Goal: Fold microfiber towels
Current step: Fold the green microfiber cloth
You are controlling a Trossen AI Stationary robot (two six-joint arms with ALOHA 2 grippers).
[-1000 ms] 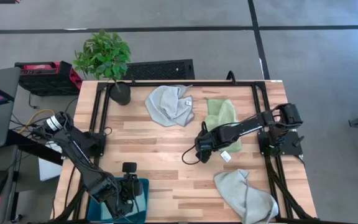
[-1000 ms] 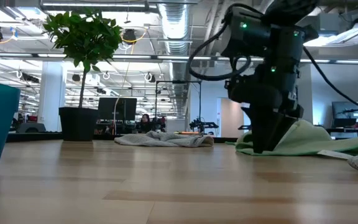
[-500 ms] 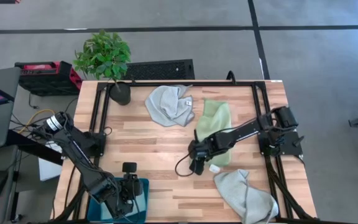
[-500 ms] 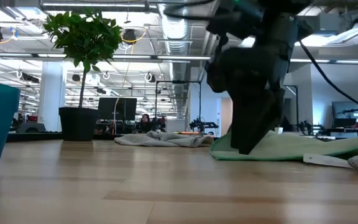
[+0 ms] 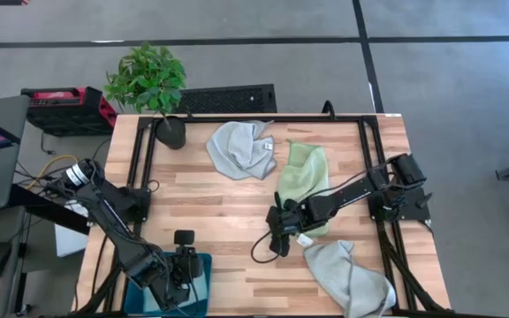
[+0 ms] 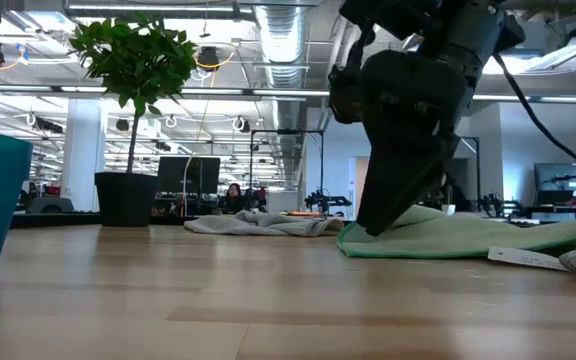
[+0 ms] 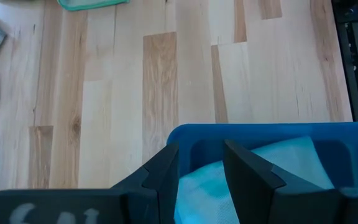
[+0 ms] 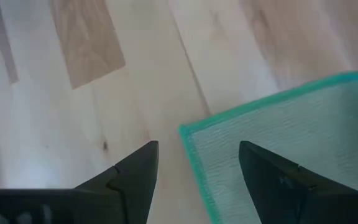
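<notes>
A light green towel lies long and flat on the wooden table, right of centre. My right gripper stands open at its near left corner, one finger on each side. One pale grey towel with a white tag lies crumpled at the far middle. Another grey towel lies bunched at the near right. My left gripper hangs open over the teal bin at the near left. A light blue towel lies inside the bin. My right gripper points steeply down over the green towel's near left corner, with that corner lying flat on the table between its open fingers. I cannot tell whether a fingertip touches the cloth.
A potted plant stands at the far left corner. Black rails run along the table's left, far and right sides. A white tag lies at the green towel's near end. Bare wood lies between the bin and the green towel.
My right gripper has moved toward the table's near edge and a little left, rolling as it went. The green towel's near part has been drawn out that way, and the towel now lies longer and narrower. Its far end has stayed in place.
</notes>
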